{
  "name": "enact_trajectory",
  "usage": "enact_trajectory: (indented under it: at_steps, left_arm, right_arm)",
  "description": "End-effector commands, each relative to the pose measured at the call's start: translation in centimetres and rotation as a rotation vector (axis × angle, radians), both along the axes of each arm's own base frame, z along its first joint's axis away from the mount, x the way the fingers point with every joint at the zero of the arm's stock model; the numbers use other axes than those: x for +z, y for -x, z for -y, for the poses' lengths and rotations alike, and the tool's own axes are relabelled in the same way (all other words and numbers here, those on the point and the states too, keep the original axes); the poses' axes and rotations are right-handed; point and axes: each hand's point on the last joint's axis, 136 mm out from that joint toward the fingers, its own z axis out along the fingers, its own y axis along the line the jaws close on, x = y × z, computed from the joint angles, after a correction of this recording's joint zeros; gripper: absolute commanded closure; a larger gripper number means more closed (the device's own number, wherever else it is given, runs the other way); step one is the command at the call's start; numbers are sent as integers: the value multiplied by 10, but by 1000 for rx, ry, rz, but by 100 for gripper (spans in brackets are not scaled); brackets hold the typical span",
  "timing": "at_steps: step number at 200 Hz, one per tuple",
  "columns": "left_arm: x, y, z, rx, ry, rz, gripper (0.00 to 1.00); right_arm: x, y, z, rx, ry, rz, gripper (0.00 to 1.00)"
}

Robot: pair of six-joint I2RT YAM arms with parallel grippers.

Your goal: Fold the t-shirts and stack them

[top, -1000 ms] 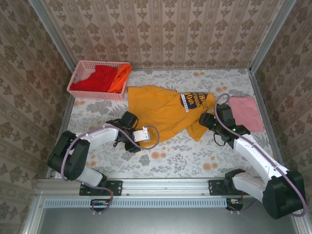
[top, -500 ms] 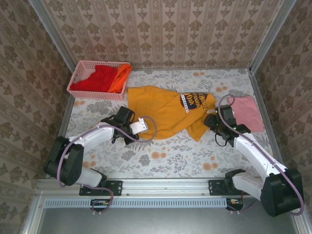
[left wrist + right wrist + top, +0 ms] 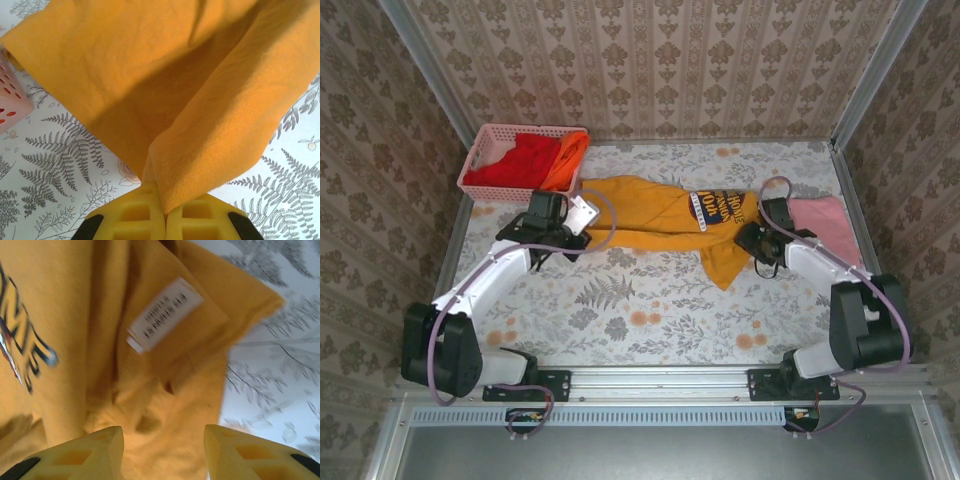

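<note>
The golden-yellow t-shirt [image 3: 665, 225] lies stretched across the middle of the table, its dark logo [image 3: 722, 207] toward the right. My left gripper [image 3: 572, 214] is shut on the shirt's left edge; in the left wrist view the cloth [image 3: 165, 90] runs taut out of the shut gripper [image 3: 165, 212]. My right gripper [image 3: 752, 240] sits on the shirt's right end. Its jaws are open with bunched cloth [image 3: 160, 405] between them, just below the white neck label [image 3: 165, 314]. A pale pink t-shirt [image 3: 823, 222] lies flat at the right. Red [image 3: 523, 160] and orange [image 3: 567, 158] t-shirts lie in the basket.
The pink lattice basket [image 3: 485, 145] stands at the back left, close to my left gripper; its corner [image 3: 9, 97] shows in the left wrist view. Metal rails border the floral tablecloth [image 3: 650, 320] at left and right.
My left gripper shut on the shirt's edge and lifted it back and left toward the basket, bringing the shirt's front part back. My right gripper moved back onto the collar area, its jaws narrowing.
</note>
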Motion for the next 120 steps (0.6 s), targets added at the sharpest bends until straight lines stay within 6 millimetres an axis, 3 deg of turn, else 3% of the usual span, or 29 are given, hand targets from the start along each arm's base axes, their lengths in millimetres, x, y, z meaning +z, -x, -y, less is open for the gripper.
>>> enact_trajectory:
  at_steps: [1,29,41,53,69,120]
  left_arm:
    - [28,-10,-1,62,86,44,100]
    - [31,-12,-8,98,108,42,100]
    - [32,-14,-10,114,117,40,100]
    - [33,-16,-12,129,124,40,100]
    - [37,-20,-16,153,133,46,100]
    - [57,-36,-33,248,177,74,100]
  right_arm:
    - [3,-27,-3,37,-4,30,55]
    - [-13,-45,5,27,5,-19,58]
    - [-17,-52,10,17,1,-34,66]
    - [-15,-58,14,12,2,-38,82]
    - [0,-62,21,12,22,-21,100]
    - [86,-52,54,0,127,148,100]
